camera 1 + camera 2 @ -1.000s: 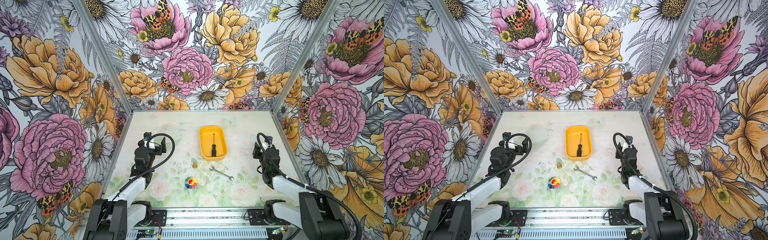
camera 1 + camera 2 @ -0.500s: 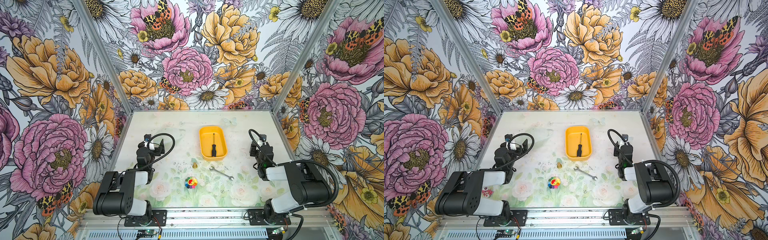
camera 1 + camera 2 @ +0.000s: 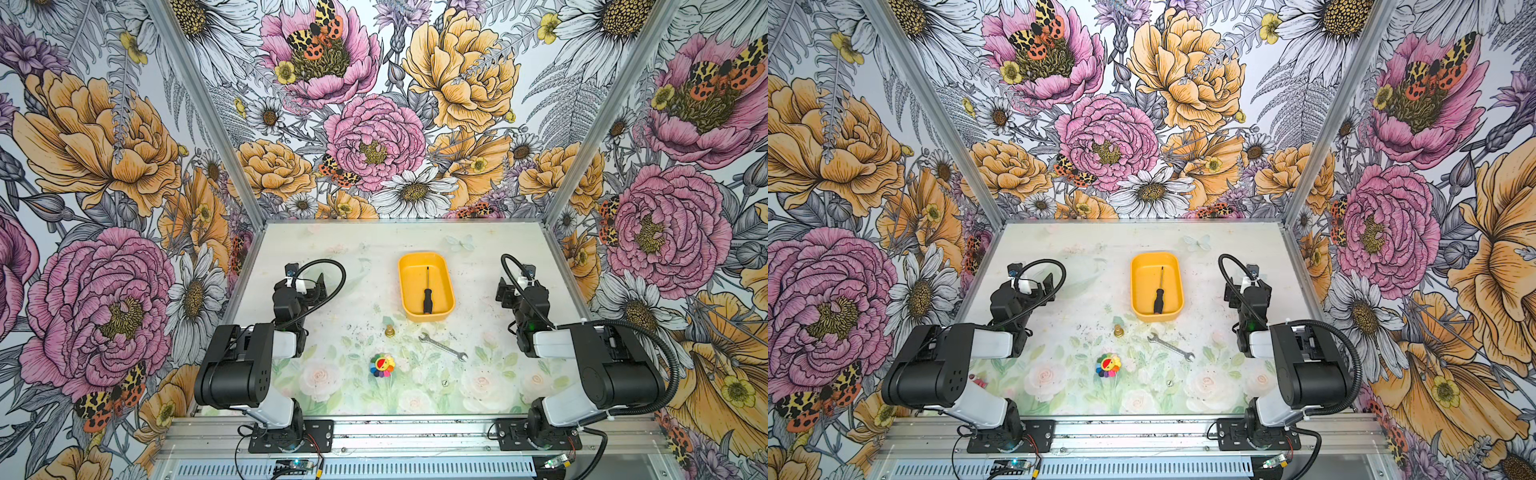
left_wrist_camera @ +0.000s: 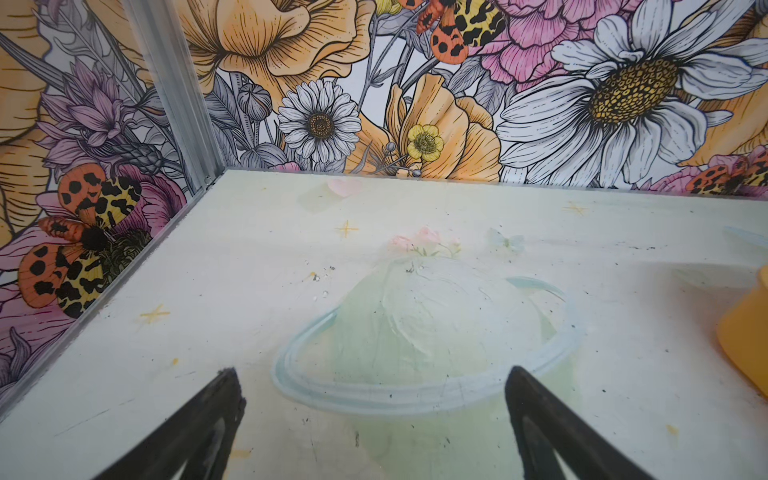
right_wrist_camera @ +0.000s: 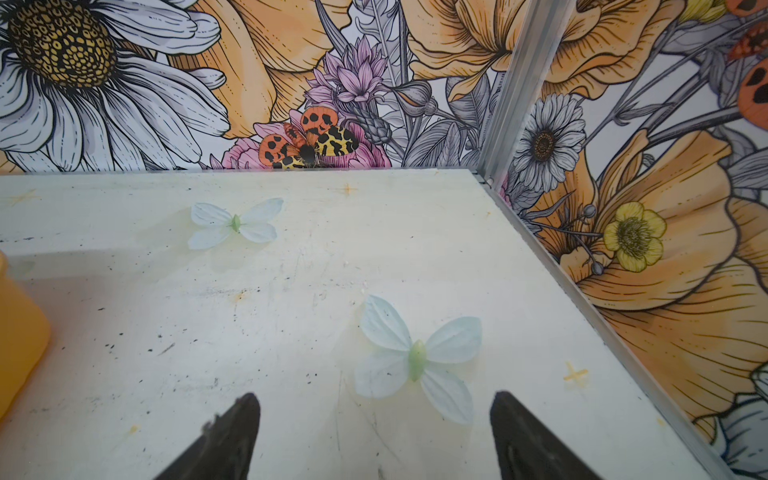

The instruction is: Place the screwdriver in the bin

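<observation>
Lying flat inside the bin [image 3: 444, 286], the screwdriver [image 3: 427, 293] is seen in both top views, with its shaft pointed toward the back wall and its handle near the bin's front wall. The left claw [image 4: 371, 374] is held spread over the bare surface [image 3: 353, 257], with nothing between its fingers. The right claw [image 5: 375, 395] is likewise spread and empty, beside a printed butterfly [image 5: 415, 357]. A wrench [image 3: 442, 347], a small brass piece [image 3: 390, 331] and a rainbow-coloured flower toy [image 3: 382, 365] are seen on the surface in front of the bin.
</observation>
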You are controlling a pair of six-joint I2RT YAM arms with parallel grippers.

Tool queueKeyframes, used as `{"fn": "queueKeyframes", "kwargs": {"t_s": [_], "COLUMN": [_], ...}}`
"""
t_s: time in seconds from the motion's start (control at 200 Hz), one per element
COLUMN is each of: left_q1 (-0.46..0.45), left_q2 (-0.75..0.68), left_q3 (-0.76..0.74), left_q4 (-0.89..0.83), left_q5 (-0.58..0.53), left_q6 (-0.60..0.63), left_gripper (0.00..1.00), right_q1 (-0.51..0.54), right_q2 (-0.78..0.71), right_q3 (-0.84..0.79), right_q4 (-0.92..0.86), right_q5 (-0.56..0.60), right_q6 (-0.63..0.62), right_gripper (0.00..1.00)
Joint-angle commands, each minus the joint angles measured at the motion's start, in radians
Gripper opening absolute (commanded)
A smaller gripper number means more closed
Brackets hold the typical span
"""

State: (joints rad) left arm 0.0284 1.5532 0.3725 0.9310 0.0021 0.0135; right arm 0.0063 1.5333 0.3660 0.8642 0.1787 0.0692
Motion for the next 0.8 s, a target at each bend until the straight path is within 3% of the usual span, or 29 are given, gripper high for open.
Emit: {"fn": "queueKeyframes", "kwargs": {"t_s": [0.0, 0.16, 0.796], "left_q1": [0.006, 0.005, 0.004], "left_q2": [-0.001, -0.001, -0.001], "left_q3": [0.006, 0.006, 0.007], "left_q4": [0.010, 0.008, 0.011], "left_q5": [-0.014, -0.016, -0.017], "left_q6": [-0.014, -0.014, -0.014], "left_gripper": [0.99, 0.99, 0.99], "right_q1": [-0.005, -0.005, -0.006], "right_q2": [0.001, 0.001, 0.001], "right_q3": [0.025, 0.025, 0.024], "right_q4": [0.002, 0.001, 0.003], "right_q5": [-0.019, -0.023, -0.022], "right_q6": [0.008, 0.009, 0.008], "right_gripper": [0.91, 0.99, 0.99]}}
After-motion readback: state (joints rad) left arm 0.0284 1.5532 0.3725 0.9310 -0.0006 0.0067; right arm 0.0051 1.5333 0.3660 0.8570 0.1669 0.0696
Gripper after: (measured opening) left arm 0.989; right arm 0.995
